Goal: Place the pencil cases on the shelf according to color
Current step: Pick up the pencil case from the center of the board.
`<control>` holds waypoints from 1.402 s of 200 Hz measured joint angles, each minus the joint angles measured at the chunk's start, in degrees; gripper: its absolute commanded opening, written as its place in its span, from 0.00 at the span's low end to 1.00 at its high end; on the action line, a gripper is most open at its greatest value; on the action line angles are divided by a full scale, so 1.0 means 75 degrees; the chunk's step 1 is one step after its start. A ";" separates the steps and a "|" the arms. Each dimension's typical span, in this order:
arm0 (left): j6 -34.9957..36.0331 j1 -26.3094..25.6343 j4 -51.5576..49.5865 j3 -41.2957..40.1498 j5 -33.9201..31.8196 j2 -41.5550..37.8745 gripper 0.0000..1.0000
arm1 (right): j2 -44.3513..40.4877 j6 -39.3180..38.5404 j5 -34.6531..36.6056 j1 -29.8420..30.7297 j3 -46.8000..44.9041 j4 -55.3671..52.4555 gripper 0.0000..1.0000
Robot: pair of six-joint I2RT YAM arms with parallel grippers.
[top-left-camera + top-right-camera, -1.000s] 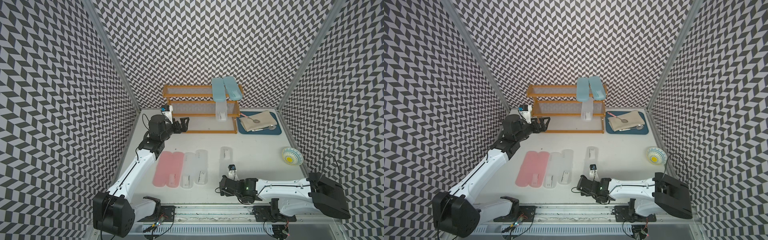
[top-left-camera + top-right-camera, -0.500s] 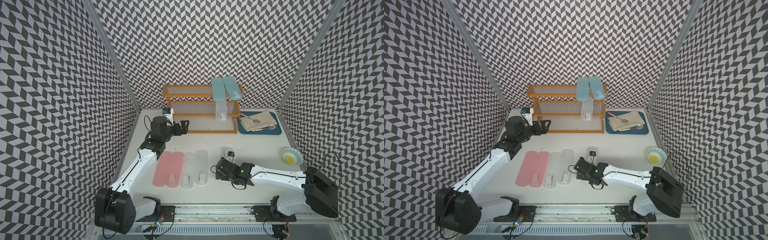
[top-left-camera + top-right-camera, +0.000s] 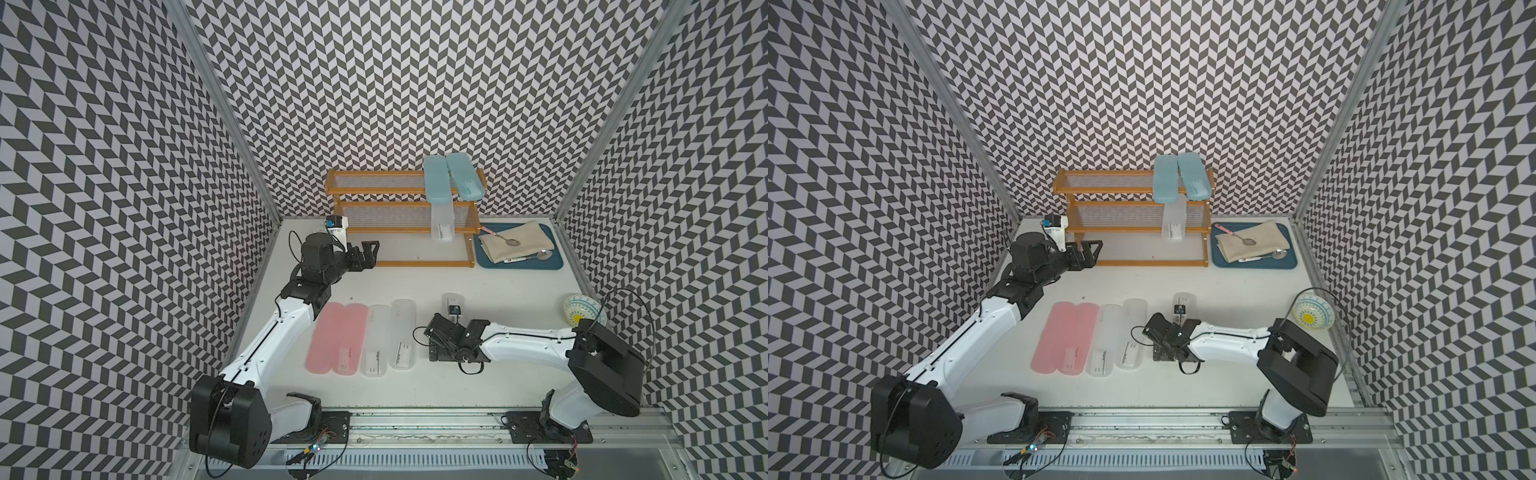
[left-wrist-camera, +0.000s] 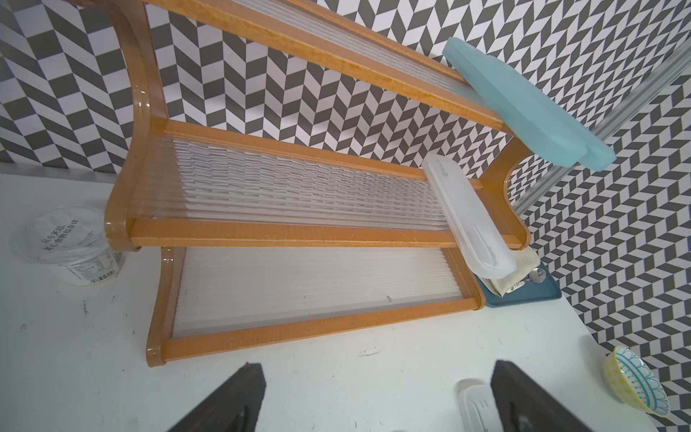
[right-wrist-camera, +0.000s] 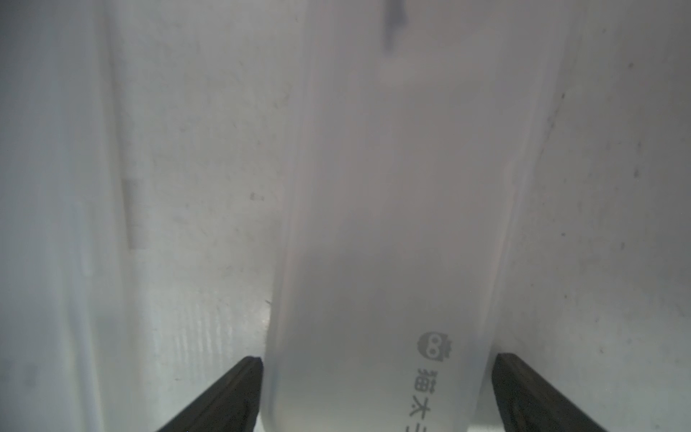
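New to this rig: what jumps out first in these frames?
Two light blue pencil cases overhang the right end of the top tier of the shelf, against black-and-white chevron walls. On the table, two pink cases lie beside two frosted cases. The right gripper stands open astride a lone frosted case.

Left arm (image 3: 282, 328) stretched far forward, left gripper (image 3: 372, 254) roughly level, jaws wide apart. Right arm (image 3: 528, 345) bent inward across the front, right gripper (image 3: 431, 345) held low, jaws likewise spread wide.
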 measured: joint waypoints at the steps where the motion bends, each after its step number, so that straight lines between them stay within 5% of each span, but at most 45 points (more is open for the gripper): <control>1: 0.0000 0.0000 0.0000 0.0000 0.0003 0.0000 1.00 | -0.0026 -0.0003 0.0003 0.0000 -0.0029 0.0003 1.00; 81: -0.0015 0.0000 0.0003 0.0000 0.0085 0.0000 1.00 | -0.1411 -0.0195 -0.0035 -0.0009 -0.1204 0.0093 0.99; 186: -0.0023 0.0000 0.0003 -0.0160 0.0137 0.0000 1.00 | -0.0560 -0.0388 0.0259 -0.0064 -0.0694 0.0262 0.98; 280: -0.0023 0.0000 0.0003 -0.0160 0.0160 -0.0003 0.99 | -0.1142 -0.0344 0.0632 -0.0061 -0.1448 0.1102 0.65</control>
